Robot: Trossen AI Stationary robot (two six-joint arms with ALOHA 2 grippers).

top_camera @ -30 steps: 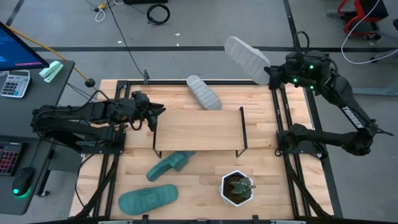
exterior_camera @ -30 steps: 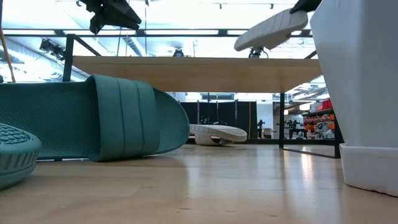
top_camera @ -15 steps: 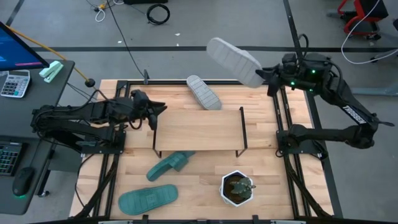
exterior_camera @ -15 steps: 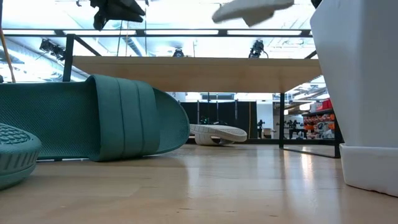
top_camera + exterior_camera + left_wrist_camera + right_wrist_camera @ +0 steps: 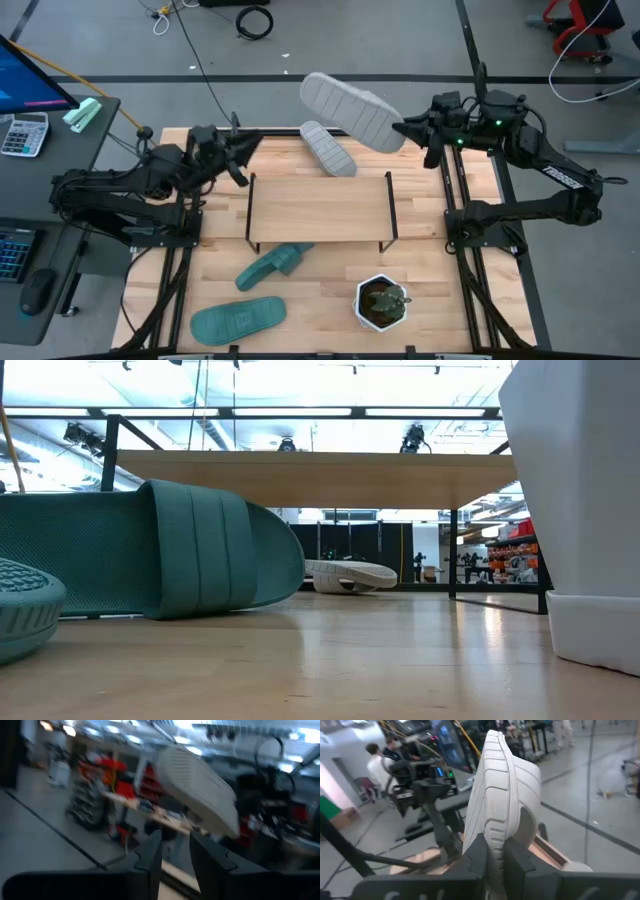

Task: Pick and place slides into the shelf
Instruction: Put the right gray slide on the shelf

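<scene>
My right gripper [image 5: 406, 130] is shut on a light grey slide [image 5: 350, 108], held high above the table's far edge with its ribbed sole facing up. The second grey slide [image 5: 328, 148] lies on the table behind the shelf [image 5: 318, 205] and also shows in the low view [image 5: 350, 573]. Two teal slides [image 5: 275, 265] [image 5: 238, 318] lie on the table in front of the shelf. My left gripper [image 5: 240, 158] hovers open by the shelf's far left corner. It touches nothing, and its fingers [image 5: 150, 857] point toward the raised slide [image 5: 195, 782]. My right gripper pinches the grey slide's sole at one end [image 5: 495, 847] between its two fingers [image 5: 476, 855]. It comes level from the table's right side, along the slide's length. The slide is lifted clear and sticks out toward the left, with its strap [image 5: 527, 780] to one side.
A white pot with a small plant [image 5: 382, 302] stands near the table's near edge and fills the right of the low view [image 5: 580, 510]. A desk with a calculator and keyboard is off the left side. People stand in the room beyond.
My right gripper has carried the grey slide toward the table's left along the far edge and upward, out of the top of the low view. My left gripper has moved toward the far edge and risen out of the low view too.
</scene>
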